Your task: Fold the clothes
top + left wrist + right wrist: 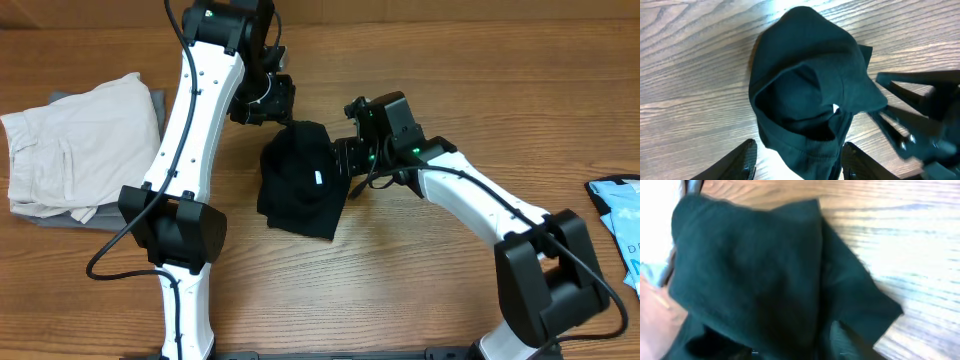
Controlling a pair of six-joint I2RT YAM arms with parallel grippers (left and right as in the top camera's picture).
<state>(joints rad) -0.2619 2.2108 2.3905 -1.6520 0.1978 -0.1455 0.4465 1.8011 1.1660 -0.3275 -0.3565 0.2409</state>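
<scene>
Closest to the left wrist lens, the left gripper [800,161] is standing wide, one finger at each side of the bottom edge. It is hovering well above the black T-shirt [805,60] without pinching it, as far as I can make out. Shirt is lying bunched on the table [685,60] in centre frame, layers lapping over each other, white neck label [835,108] peeking out right of centre. Right gripper [887,102] is showing at the right edge, its tips at a flap of the cloth.

Right wrist view: black fabric is filling the left and centre of the frame, bare wood showing along the top and down the right side. Cloth is hiding this tool's own fingers, so I cannot tell whether it is gripping the flap or standing loose.

Overhead: shirt is sitting mid-table as a narrow dark bundle, left gripper at its upper end, right gripper at its right edge. Off-white garment [80,140] is resting folded at far left and light blue item [620,215] at far right, both well apart from the shirt.

Judging progress: shirt is gathered compact, but its edges are looking uneven and rumpled. I am counting the fold as partway, with squaring and flattening left.
</scene>
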